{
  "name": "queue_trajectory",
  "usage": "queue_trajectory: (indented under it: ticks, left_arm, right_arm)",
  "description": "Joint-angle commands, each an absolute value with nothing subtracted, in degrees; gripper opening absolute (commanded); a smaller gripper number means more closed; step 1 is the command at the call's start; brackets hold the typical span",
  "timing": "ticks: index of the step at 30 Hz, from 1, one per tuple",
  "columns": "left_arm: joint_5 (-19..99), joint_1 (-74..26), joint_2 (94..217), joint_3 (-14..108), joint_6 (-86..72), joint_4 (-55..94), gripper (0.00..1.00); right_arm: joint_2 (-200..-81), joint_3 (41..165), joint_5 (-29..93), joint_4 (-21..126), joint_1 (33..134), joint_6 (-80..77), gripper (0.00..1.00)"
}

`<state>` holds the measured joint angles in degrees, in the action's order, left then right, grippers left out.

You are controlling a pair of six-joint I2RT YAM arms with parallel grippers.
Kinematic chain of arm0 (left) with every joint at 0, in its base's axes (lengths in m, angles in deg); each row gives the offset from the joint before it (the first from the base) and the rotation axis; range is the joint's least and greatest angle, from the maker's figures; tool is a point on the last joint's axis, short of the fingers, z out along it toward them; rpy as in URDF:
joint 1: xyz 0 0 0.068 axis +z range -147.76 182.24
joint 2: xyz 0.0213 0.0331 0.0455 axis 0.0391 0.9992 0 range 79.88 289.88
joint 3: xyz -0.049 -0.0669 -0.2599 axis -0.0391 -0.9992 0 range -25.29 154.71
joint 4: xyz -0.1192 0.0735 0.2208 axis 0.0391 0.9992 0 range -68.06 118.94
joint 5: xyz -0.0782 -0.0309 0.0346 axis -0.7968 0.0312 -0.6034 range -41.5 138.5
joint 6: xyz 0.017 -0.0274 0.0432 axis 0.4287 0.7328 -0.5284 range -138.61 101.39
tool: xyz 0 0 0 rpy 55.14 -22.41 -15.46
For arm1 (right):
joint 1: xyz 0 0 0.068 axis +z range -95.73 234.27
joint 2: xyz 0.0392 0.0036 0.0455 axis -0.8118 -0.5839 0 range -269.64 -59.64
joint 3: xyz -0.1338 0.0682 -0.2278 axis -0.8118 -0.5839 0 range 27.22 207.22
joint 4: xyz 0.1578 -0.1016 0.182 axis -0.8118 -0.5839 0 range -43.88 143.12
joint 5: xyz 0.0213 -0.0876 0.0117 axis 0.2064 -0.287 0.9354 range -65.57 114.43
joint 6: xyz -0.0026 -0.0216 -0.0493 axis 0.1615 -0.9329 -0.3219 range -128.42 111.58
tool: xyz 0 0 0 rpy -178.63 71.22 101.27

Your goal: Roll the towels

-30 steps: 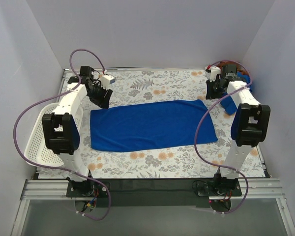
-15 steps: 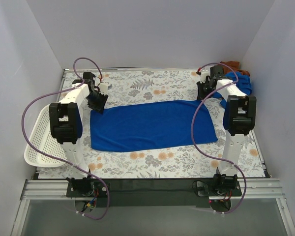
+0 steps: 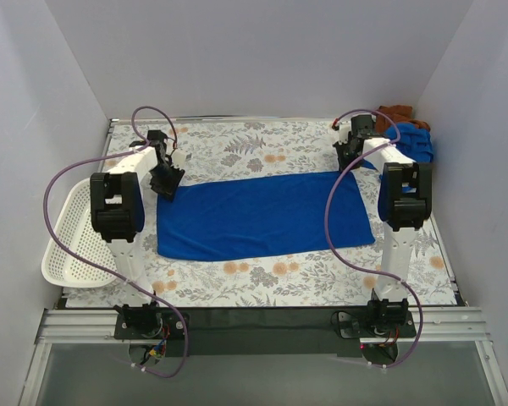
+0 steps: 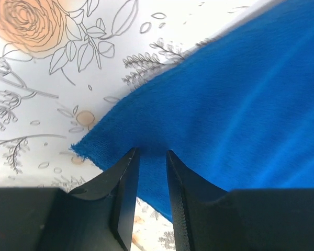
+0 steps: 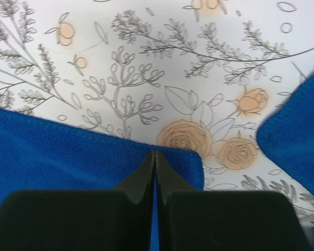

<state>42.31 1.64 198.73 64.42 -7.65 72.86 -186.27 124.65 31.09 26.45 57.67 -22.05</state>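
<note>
A blue towel [image 3: 262, 216] lies flat and spread out in the middle of the flowered table. My left gripper [image 3: 166, 181] is at its far left corner. In the left wrist view the jaws [image 4: 150, 152] stand a narrow gap apart, tips down on the towel's corner [image 4: 240, 94]. My right gripper [image 3: 346, 157] is at the towel's far right corner. In the right wrist view its jaws [image 5: 155, 152] are pressed together, tips at the towel's far edge [image 5: 52, 151]; the edge lies flat there.
A loose pile with another blue towel [image 3: 411, 140] and a rust-brown one [image 3: 396, 112] sits at the back right; that blue one shows in the right wrist view [image 5: 298, 136]. A white basket [image 3: 68, 245] hangs off the table's left edge. White walls stand close round.
Both arms have swung inward. The left gripper came down onto the towel's far left corner. The right gripper moved left, away from the pile, to the far right corner.
</note>
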Motion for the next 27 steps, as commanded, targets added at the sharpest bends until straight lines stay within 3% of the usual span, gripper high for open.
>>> queue_trajectory:
  ticks: [1, 12, 18, 27]
  left_arm:
    - [45.3, 1.8, 200.0, 64.9, -7.7, 70.7, 0.25]
    - [44.5, 1.9, 205.9, 70.4, -8.9, 68.4, 0.23]
    - [37.3, 1.8, 209.5, 77.3, -10.2, 69.7, 0.24]
    - [26.2, 1.8, 205.5, 80.2, -9.6, 71.1, 0.34]
  right_arm:
    - [-188.7, 125.0, 21.5, 27.5, 56.6, -22.4, 0.05]
    - [-191.4, 129.2, 19.9, 29.0, 55.5, -21.5, 0.06]
    - [-189.7, 129.3, 23.9, 28.2, 55.5, -20.9, 0.09]
    - [-179.5, 129.6, 36.4, 24.4, 55.5, -19.6, 0.36]
